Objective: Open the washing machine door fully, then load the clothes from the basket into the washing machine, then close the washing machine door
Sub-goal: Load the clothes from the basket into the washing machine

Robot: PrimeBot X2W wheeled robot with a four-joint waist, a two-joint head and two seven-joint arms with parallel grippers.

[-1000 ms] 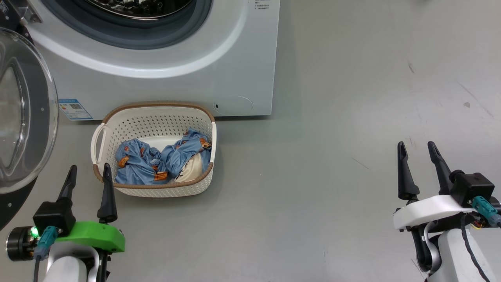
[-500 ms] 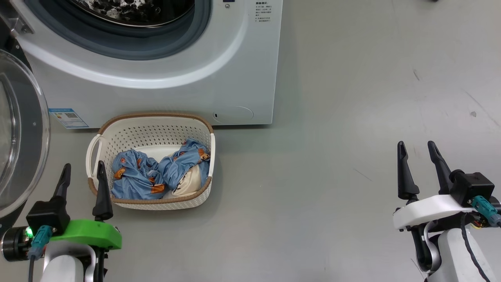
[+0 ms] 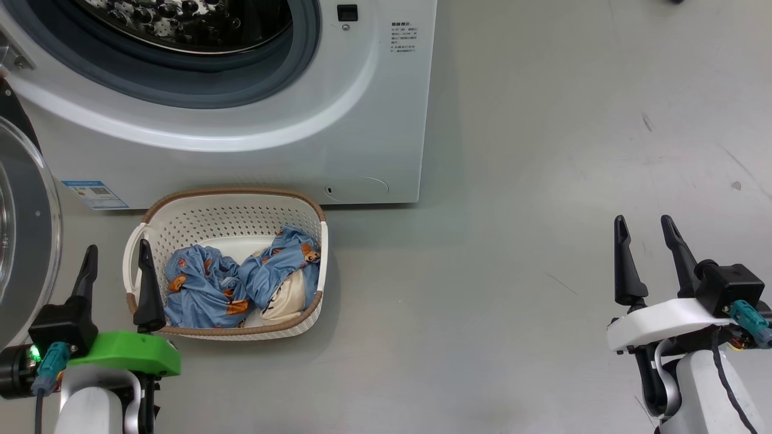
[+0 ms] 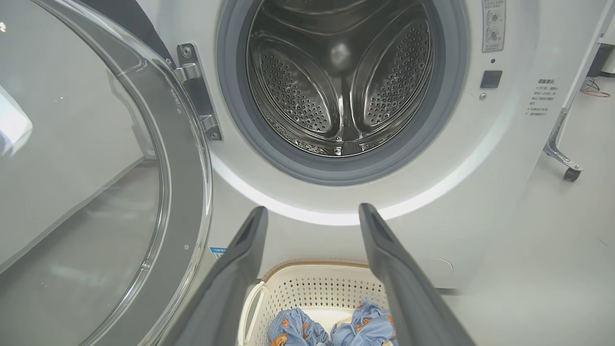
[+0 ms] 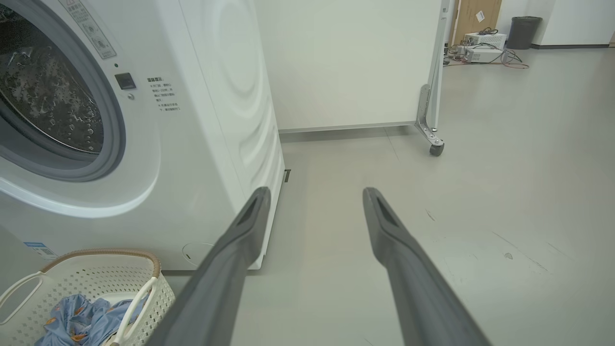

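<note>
The pale grey floor (image 3: 543, 181) carries the washing machine (image 3: 374, 120), and the basket (image 3: 235, 194) stands just before the machine's lower front. Faint dark scuffs (image 3: 648, 122) mark the bare floor to the right. Farther off, a white partition (image 5: 346, 62) stands on a caster (image 5: 436, 149).

head camera moved forward; left jaws eased left and forward.

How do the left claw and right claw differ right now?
The left claw sits on a green mount, the right claw on a white one. The left claw is close by the basket; the right claw is out over the floor, far from it. Both stand open and empty.
</note>
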